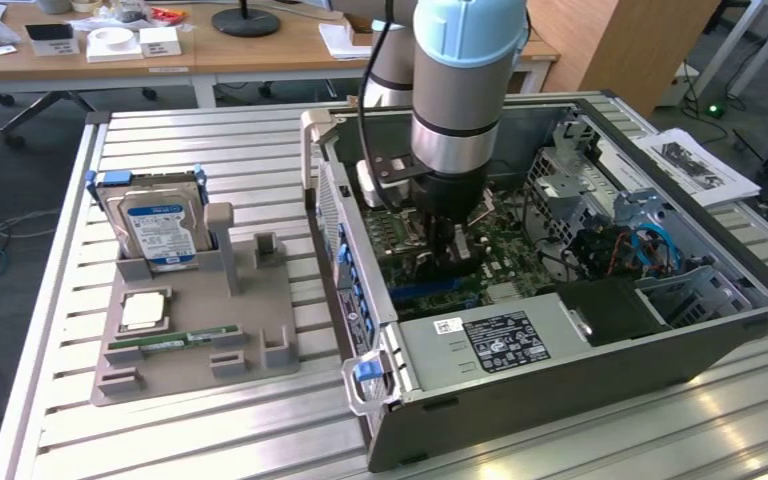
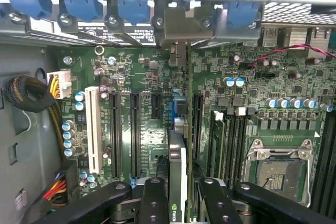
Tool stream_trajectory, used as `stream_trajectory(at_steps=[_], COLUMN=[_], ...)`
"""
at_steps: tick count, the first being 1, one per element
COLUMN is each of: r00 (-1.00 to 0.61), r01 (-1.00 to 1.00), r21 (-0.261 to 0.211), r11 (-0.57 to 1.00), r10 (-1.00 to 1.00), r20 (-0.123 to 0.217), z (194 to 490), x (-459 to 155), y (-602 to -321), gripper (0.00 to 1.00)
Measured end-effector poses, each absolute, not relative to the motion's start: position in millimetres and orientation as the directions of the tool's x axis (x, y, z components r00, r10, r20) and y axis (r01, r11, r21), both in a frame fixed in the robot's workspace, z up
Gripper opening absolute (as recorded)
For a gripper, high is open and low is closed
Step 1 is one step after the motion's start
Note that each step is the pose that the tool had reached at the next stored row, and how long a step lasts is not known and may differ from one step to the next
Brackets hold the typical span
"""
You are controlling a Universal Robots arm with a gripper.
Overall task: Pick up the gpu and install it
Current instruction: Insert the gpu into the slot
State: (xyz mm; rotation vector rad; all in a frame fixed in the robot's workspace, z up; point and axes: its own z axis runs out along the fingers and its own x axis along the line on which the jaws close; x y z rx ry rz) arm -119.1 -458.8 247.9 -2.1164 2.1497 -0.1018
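Closest to us in the wrist view, the gripper [image 2: 177, 199] is clamped on the gpu [image 2: 177, 163]. One black finger [image 2: 155, 198] presses on each flat face, so the card stands on edge between them and we see only its thin top rim.

From the grip, the gpu's long axis runs straight ahead toward the rear wall of the case [image 1: 584, 370]. It lies parallel to the long black slots [image 2: 114, 129] on the motherboard [image 2: 142, 77]. The card lies along the blue slot [image 2: 177, 109], which shows just beyond its far end. The gpu is therefore under the gripper, not off to one side, and the line of the card matches the line of the slot.

Farther on, the silver bracket [image 2: 181, 30] sits at the rear wall among the blue latches [image 2: 84, 6]. It seems to belong to the card, though we cannot tell from this angle whether the card's lower edge is fully down in the slot. The empty CPU socket [image 2: 278, 169] lies well apart, beyond the memory slots.

In the exterior view, the arm reaches down into the open case, with the gripper [image 1: 444, 245] low over the board. On the exterior view's left, outside the case, the tray [image 1: 184, 365] holds the drive [image 1: 157, 225] and the memory stick [image 1: 171, 340].
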Motion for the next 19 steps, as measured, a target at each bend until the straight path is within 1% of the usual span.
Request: stream_trajectory(at_steps=[19], r00=[-0.071], r01=[-0.988], r21=[-0.135], r11=[0.076], r10=[-0.997], r20=[-0.042], z=[252.3], x=[-119.4], y=[-463.5], gripper=[0.27])
